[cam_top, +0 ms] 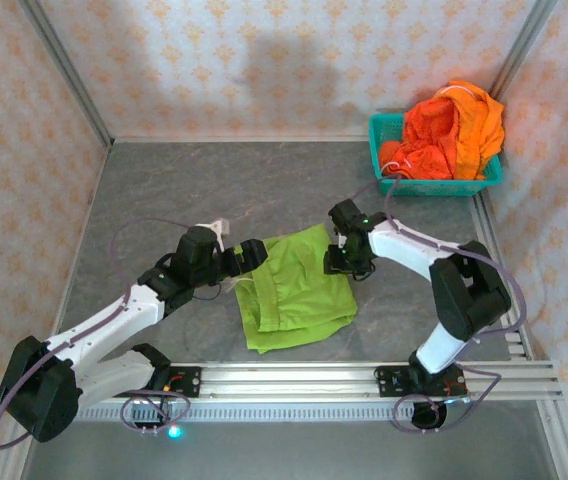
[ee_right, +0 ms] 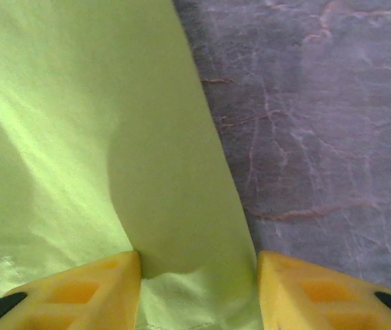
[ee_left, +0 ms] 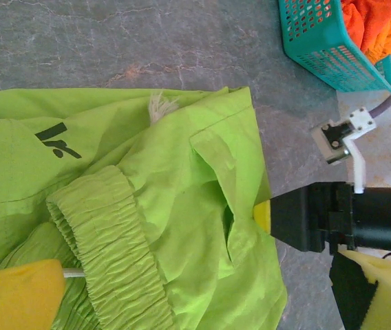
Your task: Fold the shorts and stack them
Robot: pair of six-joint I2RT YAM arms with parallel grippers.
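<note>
- At the centre of the tabletop (cam_top: 164, 190) in the top view lie the green shorts (cam_top: 299, 290), spread mostly flat and partly doubled over. They sit between my two arms, which I judge puts both within reach of them for the fold.
- In the upper right of that view the orange shorts (cam_top: 454, 125) are heaped in the basket (cam_top: 439, 186), well apart from the green pair. I take them to be waiting their turn.
- The left pincer (cam_top: 254, 255) is at the left edge of the green shorts, released, with its jaws as wide as they go. In its own wrist view the gathered waistband (ee_left: 106, 234) and a white drawstring (ee_left: 75, 273) lie between its fingers. It grasps nothing.
- The right pincer (cam_top: 342, 262) is at the upper right edge of the green shorts. Its wrist view shows the yellow fingers (ee_right: 78, 289) partly drawn in, one on either side of the cloth's straight edge, with bare tabletop just beyond.
- The cloth bulges up between those fingers, but a gap shows. I cannot tell whether it is clenched on the hem or only astride it.
- My guess is that this edge is meant to be lifted across.
</note>
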